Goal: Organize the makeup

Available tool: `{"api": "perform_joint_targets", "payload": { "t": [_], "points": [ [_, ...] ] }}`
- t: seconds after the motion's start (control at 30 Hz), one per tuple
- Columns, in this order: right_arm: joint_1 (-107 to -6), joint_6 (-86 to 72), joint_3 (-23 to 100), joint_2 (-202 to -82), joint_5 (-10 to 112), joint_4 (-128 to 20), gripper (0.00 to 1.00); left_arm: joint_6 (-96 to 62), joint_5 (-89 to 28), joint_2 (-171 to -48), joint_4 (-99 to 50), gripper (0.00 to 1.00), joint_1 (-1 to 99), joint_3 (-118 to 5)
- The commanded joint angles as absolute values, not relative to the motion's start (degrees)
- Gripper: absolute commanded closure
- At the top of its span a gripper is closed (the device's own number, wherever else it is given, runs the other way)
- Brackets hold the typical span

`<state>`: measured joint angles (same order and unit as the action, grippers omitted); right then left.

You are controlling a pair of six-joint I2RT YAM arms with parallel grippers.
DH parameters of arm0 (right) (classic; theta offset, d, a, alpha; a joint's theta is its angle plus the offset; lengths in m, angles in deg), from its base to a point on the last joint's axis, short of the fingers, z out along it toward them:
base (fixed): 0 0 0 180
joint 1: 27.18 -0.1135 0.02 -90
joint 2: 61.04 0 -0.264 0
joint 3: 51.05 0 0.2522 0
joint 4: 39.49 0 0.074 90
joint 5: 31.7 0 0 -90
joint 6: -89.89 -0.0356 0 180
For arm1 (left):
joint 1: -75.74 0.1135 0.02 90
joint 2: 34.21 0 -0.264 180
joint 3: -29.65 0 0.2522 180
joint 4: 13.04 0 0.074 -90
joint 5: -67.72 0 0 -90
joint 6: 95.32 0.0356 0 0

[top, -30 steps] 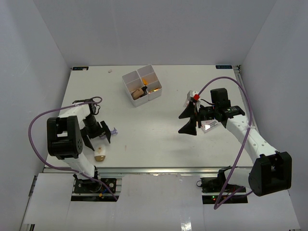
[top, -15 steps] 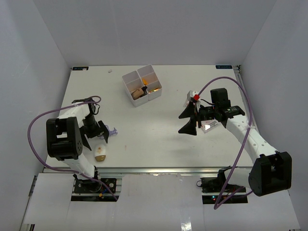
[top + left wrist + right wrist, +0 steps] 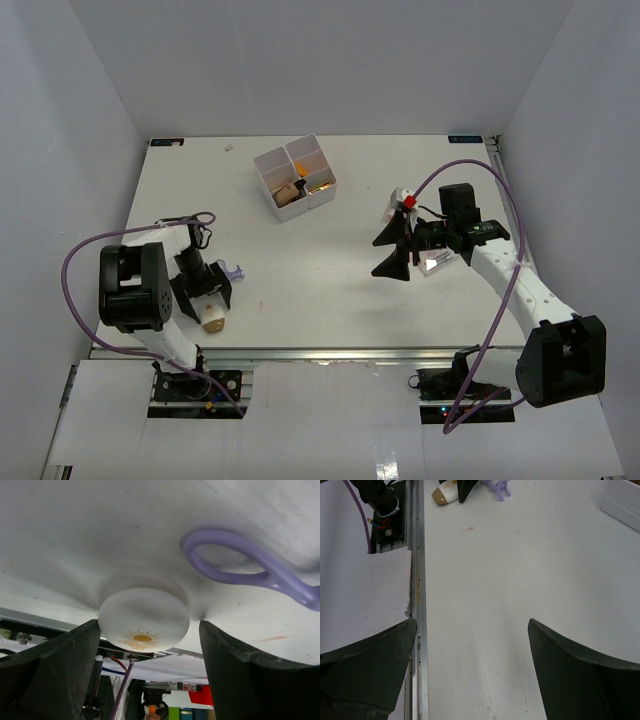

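Left gripper (image 3: pixel 149 635), jaws apart, flanked the white bottle with a gold-brown cap, apparently placed to close on it; right gripper (image 3: pixel 472 625), jaws likewise apart, hovered idle.

Table (image 3: pixel 330 280): white, flat, scuffed in places.
Box (image 3: pixel 265 188): white plastic, four compartments, set askew near the table's far middle.
Rail (image 3: pixel 330 352): metal, along the near edge.
Walls (image 3: pixel 330 70): plain pale grey, on three sides.
Panels (image 3: pixel 330 420): white, below the rail.
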<state>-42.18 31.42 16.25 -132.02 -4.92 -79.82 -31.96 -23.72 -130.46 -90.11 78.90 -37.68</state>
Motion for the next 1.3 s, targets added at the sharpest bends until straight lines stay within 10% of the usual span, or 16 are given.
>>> {"api": "perform_joint_targets", "payload": {
  "t": [0.0, 0.73, 1.27],
  "points": [
    [-41.9, 31.8, 16.0, -131.9, -6.5, -78.5, 0.02, -31.7, -27.4, -129.9, -87.1, 0.15, 78.3, -36.5],
    [-41.0, 32.0, 14.3, -129.8, -7.4, -78.5, 0.02, -31.9, -39.0, -118.9, -79.9, 0.69, 76.1, -35.2],
    [-43.1, 17.2, 11.0, -130.7, -10.3, -65.9, 0.02, -53.4, -49.8, -116.6, -48.2, 0.74, 49.9, -46.9]
  ]
}}
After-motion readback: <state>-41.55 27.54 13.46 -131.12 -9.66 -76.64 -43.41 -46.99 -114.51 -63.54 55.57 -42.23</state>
